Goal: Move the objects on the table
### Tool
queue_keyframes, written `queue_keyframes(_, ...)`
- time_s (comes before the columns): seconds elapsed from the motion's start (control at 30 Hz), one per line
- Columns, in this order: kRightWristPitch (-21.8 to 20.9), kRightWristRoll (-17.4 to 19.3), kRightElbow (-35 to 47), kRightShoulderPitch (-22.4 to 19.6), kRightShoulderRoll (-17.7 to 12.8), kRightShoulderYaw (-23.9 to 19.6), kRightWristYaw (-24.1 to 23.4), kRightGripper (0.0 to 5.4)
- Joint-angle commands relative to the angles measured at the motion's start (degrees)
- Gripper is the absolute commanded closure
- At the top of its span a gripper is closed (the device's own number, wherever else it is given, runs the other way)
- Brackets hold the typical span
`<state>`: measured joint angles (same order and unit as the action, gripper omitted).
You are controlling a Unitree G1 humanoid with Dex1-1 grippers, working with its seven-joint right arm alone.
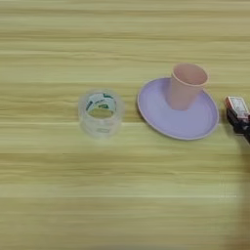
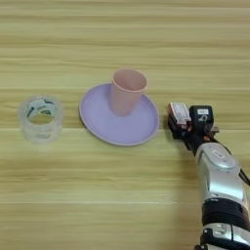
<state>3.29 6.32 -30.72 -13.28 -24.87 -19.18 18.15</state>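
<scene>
Your claw (image 2: 188,122) is at the right side of the table (image 2: 122,205), with the silver forearm (image 2: 219,180) coming up from the bottom right corner. Its black fingers are still closing on the small red-and-white box (image 2: 178,113), which sits just beside the right rim of the lilac plate (image 2: 105,128); I cannot tell whether the box is lifted or rests on the wood.

The pink cup (image 2: 126,91) stands upright on the plate, toward its far side. A roll of clear tape (image 2: 41,117) lies well apart, to the left.

The main risk, in my judgement, is the small gap between the box and the plate. If you move the box to the left while it is low, it may hit the rim, push the plate, and tip the cup. The cup is tall and narrow at its base, so it could fall easily.

The hold will also likely be on one end of the box only. With a quick swing the box may turn between the fingers or slip out.
</scene>
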Motion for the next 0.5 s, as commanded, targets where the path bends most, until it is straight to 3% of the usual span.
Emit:
queue_keyframes(0.03,-1.65,0.73,2.0,-4.36,-2.62,-0.27,-0.15,2.44)
queue_keyframes(0.27,-1.65,0.82,1.79,-4.41,-2.71,-0.23,-0.14,3.2)
queue_keyframes(0.5,-1.62,0.85,1.62,-4.49,-2.78,-0.24,-0.09,3.3)
